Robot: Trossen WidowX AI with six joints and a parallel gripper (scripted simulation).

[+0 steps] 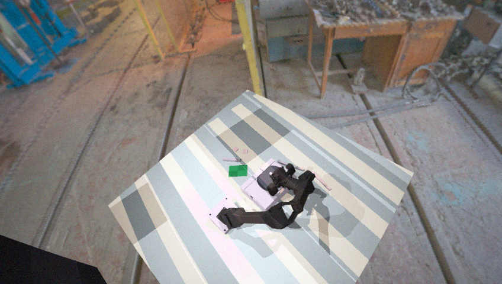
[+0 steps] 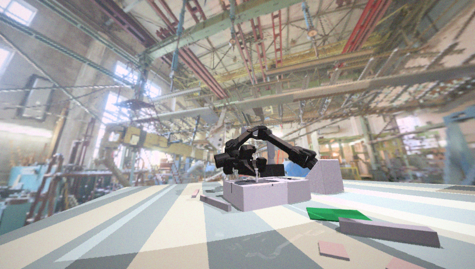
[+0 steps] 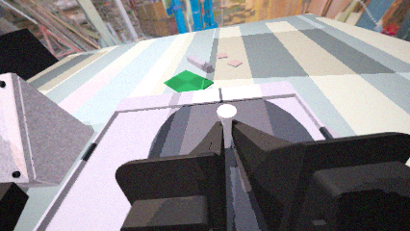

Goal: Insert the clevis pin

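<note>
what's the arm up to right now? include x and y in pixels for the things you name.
The black gripper [image 1: 270, 174] [image 2: 256, 169] [image 3: 225, 125] is shut on the silvery steel clevis pin [image 2: 256, 175] [image 3: 227, 112], holding it upright, head up, over the wide grey aluminium disc [image 1: 264, 178] [image 3: 185, 127]. The disc lies in the pale rimmed steel tray [image 1: 254, 197] [image 2: 265, 197] [image 3: 91, 180]. The pin's head stands clear above the disc, so it isn't hanging there yet; whether its tip has entered the hole, I can't tell.

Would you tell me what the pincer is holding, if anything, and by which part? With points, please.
The pincer [image 3: 225, 125] holds the clevis pin [image 2: 256, 174] [image 3: 227, 112], gripping its shank just below the round head, which sits above the fingertips.
</note>
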